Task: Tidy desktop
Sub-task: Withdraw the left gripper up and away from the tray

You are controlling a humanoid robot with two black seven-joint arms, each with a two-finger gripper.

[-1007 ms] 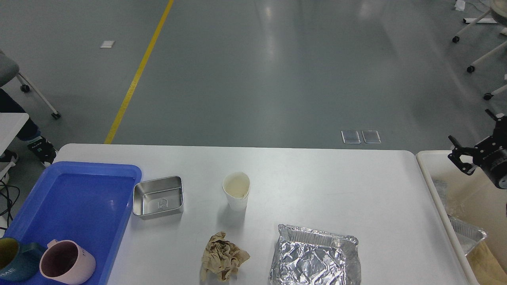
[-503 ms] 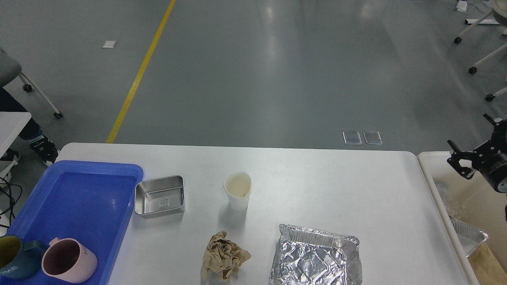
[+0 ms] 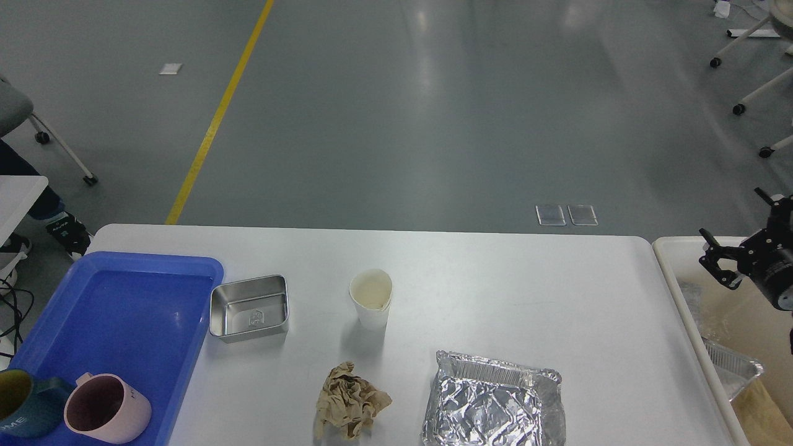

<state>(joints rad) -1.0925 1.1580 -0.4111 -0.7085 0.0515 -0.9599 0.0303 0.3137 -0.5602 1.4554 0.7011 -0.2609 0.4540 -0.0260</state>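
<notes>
The white desktop (image 3: 508,291) holds a steel box (image 3: 249,308), a white paper cup (image 3: 370,298), a crumpled brown paper (image 3: 349,401) and a foil tray (image 3: 494,401) at the front edge. My right gripper (image 3: 734,234) hangs open and empty at the far right, above the cream bin (image 3: 672,272) and off the desktop's right edge. It touches nothing. My left arm and gripper are out of view.
A blue tray (image 3: 130,310) on the desktop's left end holds a pink mug (image 3: 106,409) and a dark teal mug (image 3: 21,412). The cream bin holds another foil tray (image 3: 731,367) and brownish paper (image 3: 765,409). Grey floor lies beyond the far edge.
My right gripper has sunk slightly over the bin and stays open. Nothing on the desktop has moved.
</notes>
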